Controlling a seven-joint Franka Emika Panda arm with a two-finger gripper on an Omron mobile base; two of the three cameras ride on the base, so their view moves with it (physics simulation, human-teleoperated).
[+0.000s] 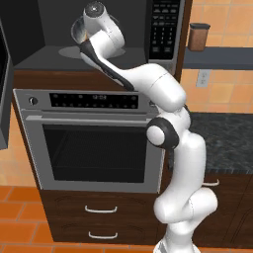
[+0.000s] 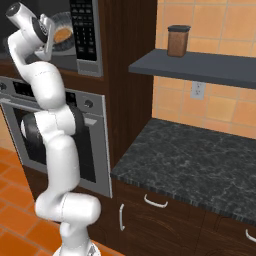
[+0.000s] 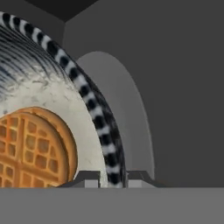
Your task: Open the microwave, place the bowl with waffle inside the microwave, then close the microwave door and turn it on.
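The microwave point(image 1: 163, 29) stands open, and its door point(image 1: 4, 89) hangs out at the left edge. My gripper point(image 3: 113, 178) is inside the dark cavity, shut on the speckled rim of the bowl point(image 3: 94, 109). The bowl point(image 1: 77, 28) is held tilted just above the round grey turntable point(image 1: 69, 52). In it lies the golden-brown waffle point(image 3: 33, 148), also seen as an orange patch point(image 2: 63, 34) from the right base. The turntable point(image 3: 129, 113) lies beyond the bowl's rim. The keypad strip point(image 2: 82, 30) is right of the cavity.
Below the microwave is the steel oven point(image 1: 94, 148) with its bar handle, and drawers point(image 1: 99, 210) under it. To the right are a dark stone counter point(image 2: 200, 155) and a shelf point(image 2: 200, 67) holding a brown canister point(image 2: 178, 41).
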